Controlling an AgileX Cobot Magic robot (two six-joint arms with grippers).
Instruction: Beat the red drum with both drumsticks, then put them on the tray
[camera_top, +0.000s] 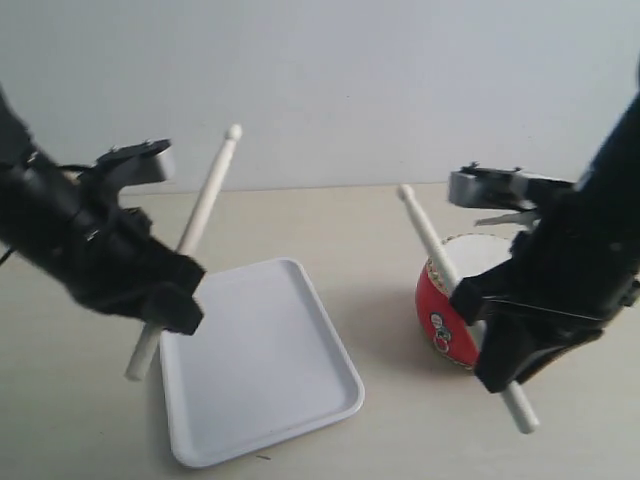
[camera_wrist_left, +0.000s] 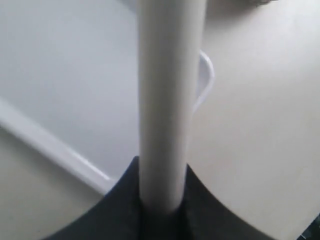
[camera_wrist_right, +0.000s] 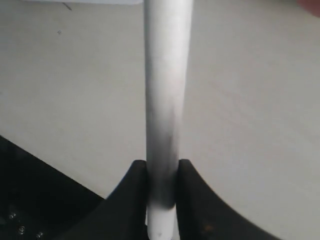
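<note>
Beige tabletop (camera_top: 80, 430) fills the lower frame below a pale wall (camera_top: 320, 80). My left gripper (camera_top: 168, 303) is clenched on the left drumstick (camera_top: 205, 205). Its bead tip points to upper centre and its butt is beside the left rim of the tray (camera_top: 335, 345). My right gripper (camera_top: 495, 335) is clenched on the right drumstick (camera_top: 428, 238), tip up-left, with the shaft crossing in front of the drum (camera_top: 440, 325). Bare tabletop separates tray and drum.

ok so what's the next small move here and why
Probably carry the right drumstick left, away from the red drum, to put it down on the tray. The right gripper is shut on it beside the drum, bead raised clear of the skin. The left gripper holds the left drumstick tilted over the tray, away from the drum. Whether beating is done isn't shown.
</note>
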